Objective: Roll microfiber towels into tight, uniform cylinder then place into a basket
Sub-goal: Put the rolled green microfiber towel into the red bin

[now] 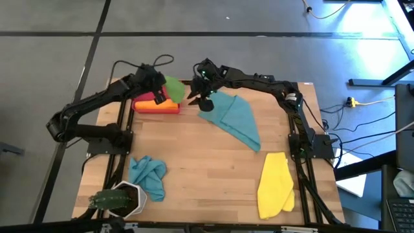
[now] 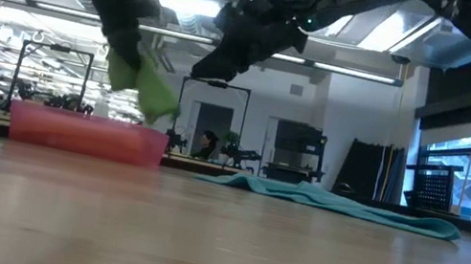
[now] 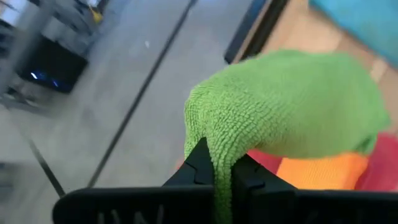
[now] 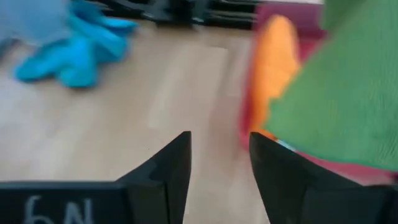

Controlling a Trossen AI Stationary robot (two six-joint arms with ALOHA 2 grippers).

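We hold the green towel (image 1: 173,87) pinched in our left pincer (image 3: 222,163), lifted over the basket (image 1: 155,105) for dropping in; our right pincer (image 4: 219,163) hangs spread, empty, just beside it.

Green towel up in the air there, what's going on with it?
The left gripper is shut on the green towel, holding it above the red basket, which already holds an orange towel. The right gripper hangs open beside it, holding nothing. A teal towel lies spread on the table; another teal one and a yellow towel wait nearer the front.
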